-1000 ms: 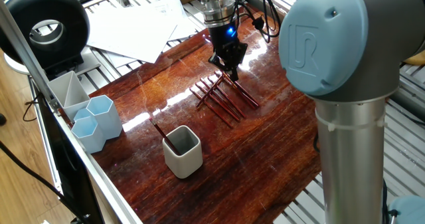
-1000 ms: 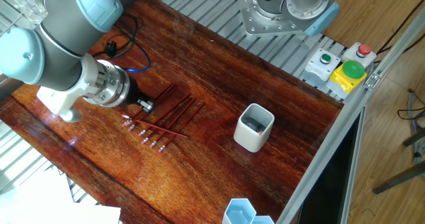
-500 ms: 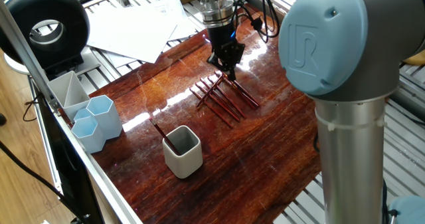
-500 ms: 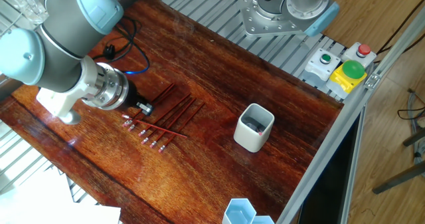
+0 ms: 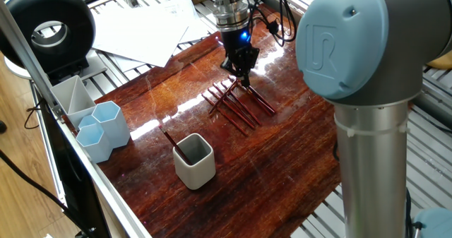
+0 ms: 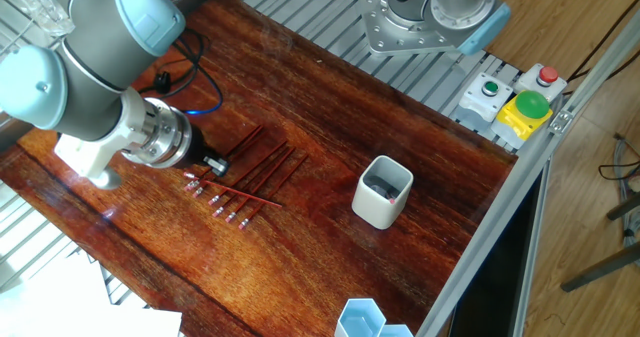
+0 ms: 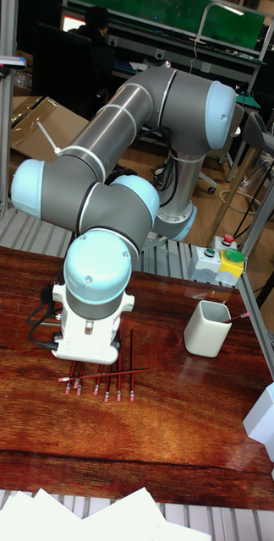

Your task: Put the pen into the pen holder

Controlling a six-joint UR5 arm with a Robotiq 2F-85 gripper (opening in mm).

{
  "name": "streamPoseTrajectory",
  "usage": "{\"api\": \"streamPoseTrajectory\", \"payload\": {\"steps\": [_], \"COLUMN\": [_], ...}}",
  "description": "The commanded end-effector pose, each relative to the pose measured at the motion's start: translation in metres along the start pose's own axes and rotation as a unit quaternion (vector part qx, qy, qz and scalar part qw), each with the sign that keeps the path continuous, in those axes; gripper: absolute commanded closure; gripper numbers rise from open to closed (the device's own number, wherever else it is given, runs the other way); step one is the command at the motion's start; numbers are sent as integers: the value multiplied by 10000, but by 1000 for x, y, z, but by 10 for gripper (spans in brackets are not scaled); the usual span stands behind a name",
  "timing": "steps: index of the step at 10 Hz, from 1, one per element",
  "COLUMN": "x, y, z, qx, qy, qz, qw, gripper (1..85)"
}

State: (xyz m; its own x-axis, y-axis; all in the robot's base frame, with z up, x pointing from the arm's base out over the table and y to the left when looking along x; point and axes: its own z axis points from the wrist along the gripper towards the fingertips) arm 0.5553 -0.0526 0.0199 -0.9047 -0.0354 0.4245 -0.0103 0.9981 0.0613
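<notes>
Over the row of red pens (image 5: pixel 239 105), the gripper (image 5: pixel 242 73) hangs low; whether its fingers are apart is unclear. One pen already leans in the pen holder (image 5: pixel 194 160).

In the tall fixed view the tool is wholly hidden behind the arm's wrist housing (image 7: pixel 90 325), which also covers the far ends of the pens (image 7: pixel 112 382). In the other fixed view the tool (image 6: pixel 216 163) shows as a dark body with a small tip; the jaw gap cannot be read. In one fixed view the tool (image 5: pixel 241 67) is dark and small, contact with the pens (image 5: pixel 236 105) undeterminable. The pale blue cups (image 6: pixel 365 321) are cut off by the bottom edge. Contents of the pen holder (image 6: pixel 383 191): a red pen.
</notes>
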Motion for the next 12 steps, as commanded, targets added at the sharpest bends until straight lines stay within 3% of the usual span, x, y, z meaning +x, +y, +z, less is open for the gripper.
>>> {"api": "streamPoseTrajectory", "payload": {"steps": [1,8,12], "x": [1,1,-1], "y": [-1,0,2], "z": [1,-2,-4], "qx": [-24,-58,-97], "qy": [36,-3,-74], "qz": [-168,-345,-349], "qw": [9998,9994,9993], "gripper": [323,193,183]}}
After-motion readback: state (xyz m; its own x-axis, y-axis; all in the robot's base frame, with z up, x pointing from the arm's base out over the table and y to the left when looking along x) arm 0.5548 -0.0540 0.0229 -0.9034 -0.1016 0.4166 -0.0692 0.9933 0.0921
